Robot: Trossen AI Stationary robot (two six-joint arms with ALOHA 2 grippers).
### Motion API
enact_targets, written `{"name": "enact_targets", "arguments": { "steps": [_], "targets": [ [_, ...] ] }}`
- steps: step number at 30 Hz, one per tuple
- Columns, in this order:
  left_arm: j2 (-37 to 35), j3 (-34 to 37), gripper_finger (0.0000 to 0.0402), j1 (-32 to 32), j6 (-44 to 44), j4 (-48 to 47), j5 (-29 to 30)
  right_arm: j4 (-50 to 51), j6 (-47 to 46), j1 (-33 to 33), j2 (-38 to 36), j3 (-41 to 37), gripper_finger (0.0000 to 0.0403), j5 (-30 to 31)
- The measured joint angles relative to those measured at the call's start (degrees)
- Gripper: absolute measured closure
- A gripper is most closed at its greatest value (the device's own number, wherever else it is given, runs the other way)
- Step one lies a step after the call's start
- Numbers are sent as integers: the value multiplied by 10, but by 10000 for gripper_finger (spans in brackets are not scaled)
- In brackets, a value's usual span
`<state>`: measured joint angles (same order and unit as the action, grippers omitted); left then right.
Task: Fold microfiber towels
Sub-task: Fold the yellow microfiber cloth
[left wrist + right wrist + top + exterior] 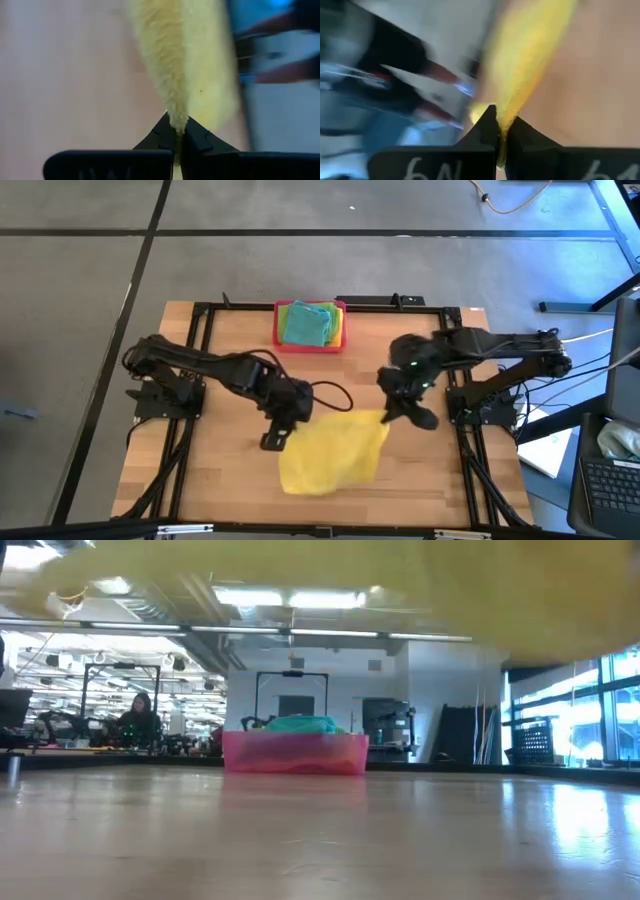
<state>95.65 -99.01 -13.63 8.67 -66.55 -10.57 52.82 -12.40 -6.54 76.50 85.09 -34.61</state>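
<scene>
A yellow microfiber towel (332,452) hangs over the middle of the table between my two grippers. In the low view it shows as a yellow band (420,585) along the top, well clear of the tabletop. My left gripper (283,432) is shut on its left end and my right gripper (392,416) is shut on its right end. More microfiber towels, a teal one (303,326) over green and yellow ones, lie piled in the pink tray (279,328) at the table's far edge. My left gripper pinches a bunched corner of the yellow towel (177,122) between its two shut fingers, slanting down from the table's left. The cloth runs away from the fingertips, lifted clear of the table. How many layers, I cannot tell. My right gripper pinches the towel's opposite corner (506,120) between its two shut fingers, slanting down from the table's right. The cloth stretches away from the fingertips in a narrow gathered strip, off the table.
The pink tray (295,754) stands at the far middle of the wooden table (230,480). A black frame (200,320) runs around the table's edges. Bare wood lies under and in front of the hanging towel. A person sits far off in the room (137,718).
</scene>
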Motion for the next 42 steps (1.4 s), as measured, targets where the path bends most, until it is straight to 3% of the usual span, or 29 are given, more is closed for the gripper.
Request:
{"name": "enact_targets", "arguments": {
  "steps": [2,6,12,19,21,25,27,42],
  "targets": [
    [0,34,401,8,-11,17,49,39,51,13,2,-34,395,62],
    [0,141,401,33,-13,88,80,39,113,39,2,-135,395,125],
    [1,322,401,63,10,257,92,-93,156,64,3,-305,395,175],
    [0,392,399,117,33,307,106,-167,159,87,3,-370,395,301],
    [0,390,399,129,34,303,103,-180,157,90,3,-362,395,292],
    [0,371,398,137,62,299,93,-220,157,89,2,-338,395,172],
    [0,364,398,133,74,303,89,-238,153,80,2,-337,395,143],
    [0,362,396,35,167,310,112,-325,109,-32,106,-350,395,154]
  ]
}}
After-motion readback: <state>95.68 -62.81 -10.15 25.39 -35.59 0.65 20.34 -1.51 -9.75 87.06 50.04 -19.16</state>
